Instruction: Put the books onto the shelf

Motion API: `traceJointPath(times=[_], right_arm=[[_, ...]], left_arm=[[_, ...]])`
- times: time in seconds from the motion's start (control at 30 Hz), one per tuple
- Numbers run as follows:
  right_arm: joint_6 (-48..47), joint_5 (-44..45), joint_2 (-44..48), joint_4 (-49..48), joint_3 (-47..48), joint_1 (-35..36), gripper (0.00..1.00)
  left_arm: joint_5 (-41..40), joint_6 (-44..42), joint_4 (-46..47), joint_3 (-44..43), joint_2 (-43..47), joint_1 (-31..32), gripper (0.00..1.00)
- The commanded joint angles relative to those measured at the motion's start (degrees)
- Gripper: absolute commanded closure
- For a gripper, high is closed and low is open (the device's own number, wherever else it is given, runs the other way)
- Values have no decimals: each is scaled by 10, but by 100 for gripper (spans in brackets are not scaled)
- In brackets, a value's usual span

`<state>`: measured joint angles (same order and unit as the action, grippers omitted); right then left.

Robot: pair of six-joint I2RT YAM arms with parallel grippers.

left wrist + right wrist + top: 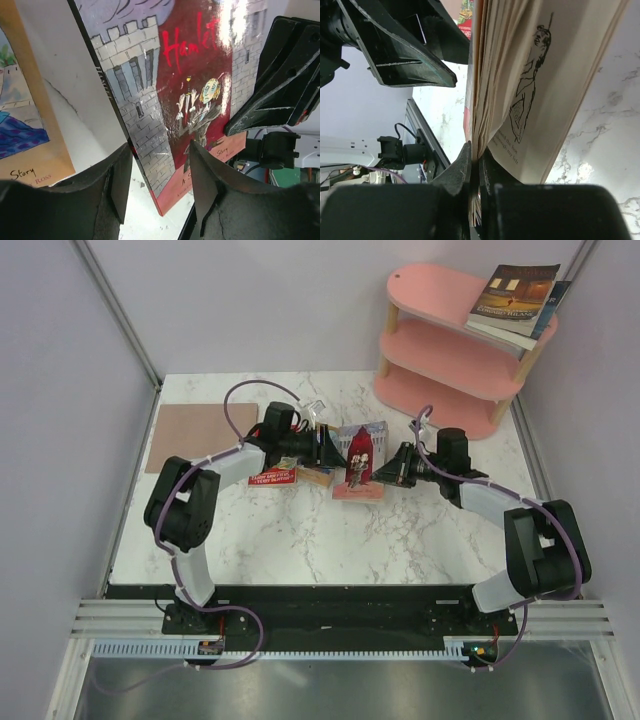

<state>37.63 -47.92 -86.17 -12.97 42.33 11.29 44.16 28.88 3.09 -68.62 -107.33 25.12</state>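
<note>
Near the middle of the surface (300, 530), the Hamlet paperback (361, 455) is held up off the marble. Its long axis runs roughly from the far edge toward the near edge, title end farther away. The castle cover faces up and toward the left arm, and the spine lies on that same side.

The right gripper (381, 472) comes in from the right. Its fingers (460, 170) are clenched on the page edge, where the book gapes enough to show an inner page with a line drawing.

The left gripper (335, 452) meets the book from the opposite side. Its fingers (120, 185) stand spread on either side of the lower spine corner, released rather than clamping.

A red book (272, 477) lies flat under the left arm, with a tan book (315, 477) just beside it.

At the far right corner stands the pink shelf (440, 345). On its top tier a dark brown-orange book (515, 292) is stacked on another with a blue edge (550, 312).

A brown mat (195, 435) lies by the left edge.
</note>
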Motion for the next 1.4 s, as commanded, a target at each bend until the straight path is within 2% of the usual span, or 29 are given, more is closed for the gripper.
traceJointPath(times=[0.0, 0.23, 0.33, 0.53, 0.67, 0.8, 0.9, 0.93, 0.97, 1.0, 1.03, 1.07, 1.1, 1.17, 1.2, 1.23, 1.27, 1.37], right_arm=[[35, -60, 17, -83, -13, 0, 97], [61, -86, 36, -117, -24, 1, 95], [71, -101, 38, -129, -27, 3, 94], [97, -135, 50, -173, -45, 3, 92], [97, -146, 78, -179, -48, 3, 90], [107, -158, 98, -195, -51, 3, 88], [110, -162, 103, -198, -52, 3, 86], [111, -163, 101, -199, -54, 3, 86], [109, -164, 99, -198, -56, 3, 85], [107, -162, 96, -196, -58, 3, 85], [100, -163, 89, -189, -60, 3, 84], [96, -160, 86, -183, -62, 5, 82], [85, -151, 82, -168, -60, 5, 79], [21, -121, 74, -76, -52, 7, 71], [-7, -104, 72, -43, -42, 6, 58], [-33, -72, 71, 44, -35, 5, 52], [-65, -52, 71, 66, -31, 5, 47], [-42, -3, 80, 68, -51, 1, 36]], left_arm=[[28, 35, 82, -1, -5, 19, 44], [29, 56, 109, 9, -13, 30, 44], [48, 85, 150, 15, -21, 33, 44], [102, 165, 298, 51, -24, 35, 44], [109, 168, 315, 67, -17, 35, 39], [114, 172, 330, 84, -15, 34, 28], [133, 202, 387, 97, -18, 34, 25], [140, 234, 434, 100, -20, 32, 26], [153, 254, 467, 102, -24, 33, 33], [161, 304, 499, 100, -36, 32, 48], [170, 334, 571, 97, -45, 33, 81], [180, 367, 611, 94, -53, 33, 93], [181, 436, 647, 89, -62, 33, 98], [182, 499, 756, 80, -85, 33, 98], [180, 546, 785, 70, -90, 33, 98], [177, 562, 802, 67, -96, 32, 98], [175, 572, 819, 63, -94, 32, 98], [172, 574, 808, 57, -78, 32, 98]])
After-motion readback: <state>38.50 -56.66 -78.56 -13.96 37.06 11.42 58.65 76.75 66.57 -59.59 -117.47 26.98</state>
